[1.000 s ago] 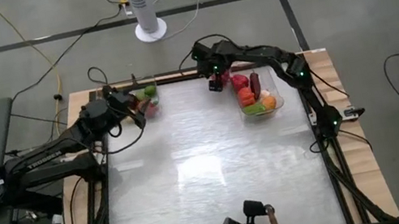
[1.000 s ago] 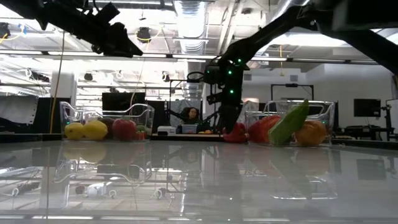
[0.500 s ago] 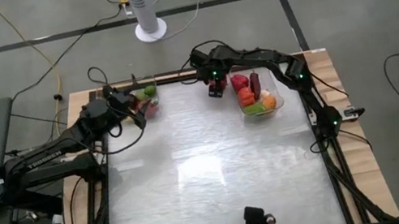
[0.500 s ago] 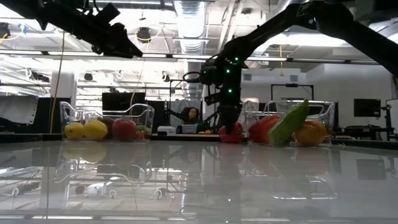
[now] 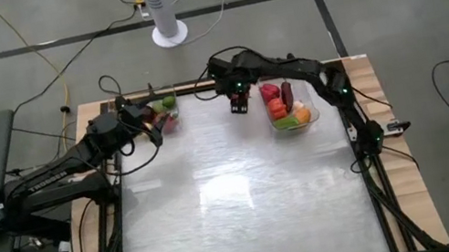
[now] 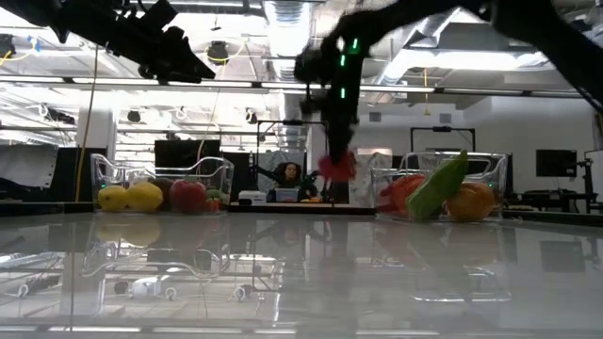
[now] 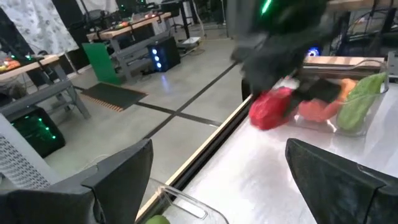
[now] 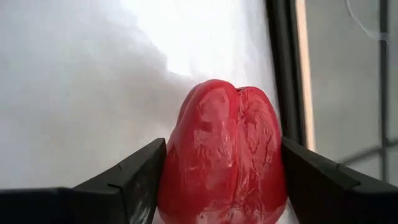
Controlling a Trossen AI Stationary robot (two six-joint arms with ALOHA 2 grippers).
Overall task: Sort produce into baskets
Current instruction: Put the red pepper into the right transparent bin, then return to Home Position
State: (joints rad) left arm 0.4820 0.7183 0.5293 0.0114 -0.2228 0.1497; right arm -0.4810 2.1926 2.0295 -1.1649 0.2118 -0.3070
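A red pepper (image 8: 224, 155) hangs above the table near its far edge, with my right gripper (image 5: 239, 105) shut on it; the low view shows the pepper (image 6: 336, 168) clear of the tabletop. To its right stands the right basket (image 5: 311, 115), holding a green cucumber (image 6: 438, 186), an orange (image 6: 471, 201) and red pieces. At the far left, the left basket (image 6: 160, 174) holds yellow lemons (image 6: 132, 198), a red piece and a lime (image 5: 168, 102). My left gripper (image 7: 217, 180) hovers open beside the left basket, touching nothing. My right gripper pinches the red pepper by its two opposite sides (image 8: 177, 168) between its two fingers (image 8: 134, 180). The fingers come from above, pointing steeply down. The pepper hangs below them, lifted clear of the table.
The wide glossy tabletop (image 5: 237, 198) lies between and in front of the two baskets. A dark rail (image 5: 199, 86) runs along the far edge. A white fan stand (image 5: 169, 34) is on the floor beyond it. A person (image 6: 287, 174) sits far behind the table.
My right gripper has risen and gone toward the table's left edge with the red pepper. The pepper, which lay on the table beside the right basket, now hangs clear of the tabletop and farther from that basket.
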